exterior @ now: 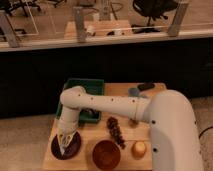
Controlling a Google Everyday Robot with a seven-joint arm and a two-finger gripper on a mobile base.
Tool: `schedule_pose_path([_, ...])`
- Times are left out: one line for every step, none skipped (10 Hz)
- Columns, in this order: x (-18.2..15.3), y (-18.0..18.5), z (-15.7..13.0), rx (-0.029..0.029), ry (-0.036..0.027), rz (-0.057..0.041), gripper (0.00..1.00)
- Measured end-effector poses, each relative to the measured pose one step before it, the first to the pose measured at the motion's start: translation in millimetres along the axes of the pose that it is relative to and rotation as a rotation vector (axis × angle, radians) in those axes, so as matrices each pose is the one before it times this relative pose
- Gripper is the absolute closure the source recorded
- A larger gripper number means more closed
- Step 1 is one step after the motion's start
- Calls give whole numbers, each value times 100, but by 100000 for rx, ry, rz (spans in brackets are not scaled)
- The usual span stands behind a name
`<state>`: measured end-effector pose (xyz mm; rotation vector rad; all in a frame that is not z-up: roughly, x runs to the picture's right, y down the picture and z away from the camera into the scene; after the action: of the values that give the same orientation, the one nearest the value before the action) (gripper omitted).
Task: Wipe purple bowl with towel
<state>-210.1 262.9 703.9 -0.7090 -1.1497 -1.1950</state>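
Camera view: at lower left of the frame, the gripper (65,141) is held above the purple bowl (66,145) on the wooden surface (125,92), jaws clasping the pale towel (64,145); an orange-brown bowl (106,154) is sitting just right.

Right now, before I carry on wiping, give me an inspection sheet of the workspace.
Surface: wooden table.
Job's things: purple bowl at the front left corner; pale towel over it, under the end effector.
Clutter: orange-brown bowl, dark grape-like cluster, yellowish round item, green tray, dark items at the back right.
End effector: down over the purple bowl.
Cables: nothing seen.
Surroundings: glass partition, office chairs beyond.
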Motion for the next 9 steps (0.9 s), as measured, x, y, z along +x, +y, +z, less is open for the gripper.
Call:
schedule_pose_path([-732, -275, -70, 881, -2167, -1836, 100])
schedule_pose_path([-1423, 598, -113, 748, -3881, -1168, 100])
schedule_pose_path([-1027, 572, -68, 657, -2588, -528, 100])
schedule_pose_path([-899, 580, 97, -401, -2344, -620, 100])
schedule_pose_path([-922, 337, 287, 53, -2314, -861, 100])
schedule_pose_path([-718, 800, 153, -917, -1503, 72, 100])
schedule_pose_path([-395, 927, -96, -984, -801, 642, 100])
schedule_pose_path([38, 860, -226, -512, 114, 1215, 100])
schedule_pose_path([346, 630, -195, -414, 687, 1285, 100])
